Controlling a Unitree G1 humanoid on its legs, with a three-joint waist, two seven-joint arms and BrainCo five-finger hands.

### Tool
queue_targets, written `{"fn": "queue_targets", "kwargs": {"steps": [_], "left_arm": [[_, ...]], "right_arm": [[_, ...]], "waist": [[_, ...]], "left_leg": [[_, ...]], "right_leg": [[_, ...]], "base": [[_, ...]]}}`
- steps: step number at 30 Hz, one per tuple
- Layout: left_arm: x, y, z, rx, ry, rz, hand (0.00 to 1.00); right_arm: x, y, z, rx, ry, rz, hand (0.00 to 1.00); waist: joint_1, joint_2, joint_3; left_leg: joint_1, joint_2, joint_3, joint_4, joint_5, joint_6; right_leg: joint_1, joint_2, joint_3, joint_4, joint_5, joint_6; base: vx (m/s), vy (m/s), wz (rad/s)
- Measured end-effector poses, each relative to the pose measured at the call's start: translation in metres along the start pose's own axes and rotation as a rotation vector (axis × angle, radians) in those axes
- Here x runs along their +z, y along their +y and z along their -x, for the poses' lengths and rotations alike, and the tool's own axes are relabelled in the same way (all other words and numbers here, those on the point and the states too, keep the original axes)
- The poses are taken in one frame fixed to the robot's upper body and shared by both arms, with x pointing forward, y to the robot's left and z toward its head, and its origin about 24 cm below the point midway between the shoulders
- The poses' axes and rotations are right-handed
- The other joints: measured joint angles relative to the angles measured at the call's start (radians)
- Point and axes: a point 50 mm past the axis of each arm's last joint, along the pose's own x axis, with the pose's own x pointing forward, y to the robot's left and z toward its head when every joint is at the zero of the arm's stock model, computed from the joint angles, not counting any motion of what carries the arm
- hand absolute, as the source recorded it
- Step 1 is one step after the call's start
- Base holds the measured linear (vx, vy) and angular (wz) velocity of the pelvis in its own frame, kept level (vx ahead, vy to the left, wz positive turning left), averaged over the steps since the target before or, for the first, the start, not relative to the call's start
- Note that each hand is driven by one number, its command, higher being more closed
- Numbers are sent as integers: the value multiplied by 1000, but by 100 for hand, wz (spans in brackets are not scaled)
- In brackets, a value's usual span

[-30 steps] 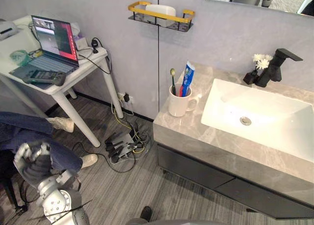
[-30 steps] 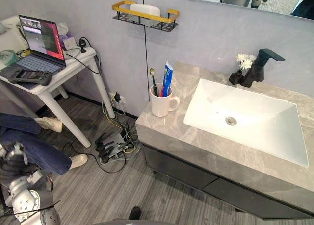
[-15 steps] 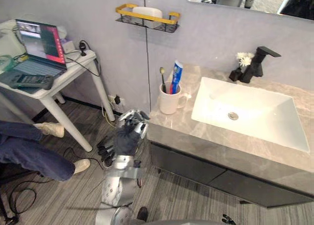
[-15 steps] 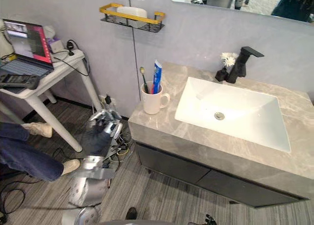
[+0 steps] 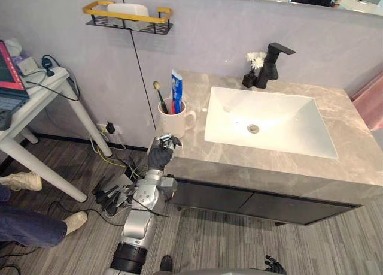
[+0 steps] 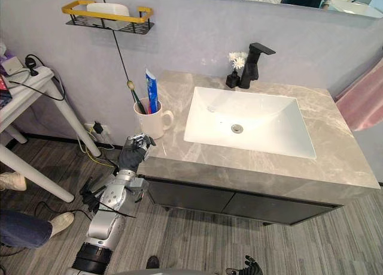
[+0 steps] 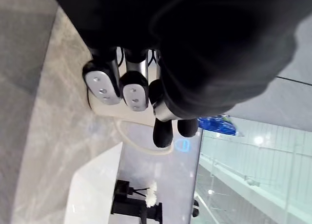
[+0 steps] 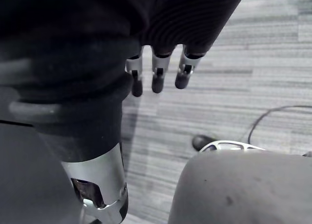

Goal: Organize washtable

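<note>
One left hand [image 5: 160,154], fingers relaxed and holding nothing, at the edge of the grey veined stone countertop [image 5: 200,152]. Just past them stands one white cylindrical mug [image 5: 170,119] containing one toothbrush [image 5: 160,97] and one flat blue toothpaste tube [image 5: 176,90]. One right hand [image 8: 156,72], fingers straight, above the wood-grain floor [image 8: 253,87].

1. The left arm [image 5: 141,206] reaches up and forward, with the left hand [image 5: 160,153] raised, its fingers loosely bent and holding nothing.
2. The right hand [image 8: 156,68] hangs low, fingers straight, pointing down, empty.
</note>
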Motion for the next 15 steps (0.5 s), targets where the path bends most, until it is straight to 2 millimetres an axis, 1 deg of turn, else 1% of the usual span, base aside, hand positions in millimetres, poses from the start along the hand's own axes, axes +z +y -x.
{"fn": "queue_targets", "kwargs": {"steps": [2, 5, 8, 12, 15], "left_arm": [[1, 9, -1, 36, -3, -47, 100], [2, 18, -2, 77, -6, -78, 100], [4, 21, -4, 95, -15, -90, 100], [-1, 24, -6, 118, 7, -132, 100], [0, 25, -6, 135, 5, -138, 100]], "right_arm": [[3, 2, 0, 11, -13, -2, 0], [5, 3, 0, 14, -22, -1, 0], [6, 3, 0, 16, -26, 1, 0], [7, 4, 0, 25, -34, 12, 0], [8, 4, 0, 29, -38, 12, 0]], "waist": [[-13, -6, 4], [-15, -7, 6], [-14, -7, 8], [-15, -7, 11], [-15, -7, 16]], "left_leg": [[-8, 0, 5, 0, 0, 0], [-9, -2, 20, 0, -2, 1], [-9, -2, 21, 0, -3, 0], [-8, -2, 21, 0, -3, 1], [-8, -2, 23, 0, -3, 1]], "right_leg": [[-7, 0, 4, -7, 7, 1], [-8, -1, 20, -14, 16, 1], [-8, -1, 20, -14, 17, 1], [-9, -1, 21, -14, 17, 0], [-10, -1, 23, -14, 17, 0]], "base": [[1, -2, -7], [26, 2, -14], [9, 0, -2], [0, 0, 0], [0, 0, 0]]}}
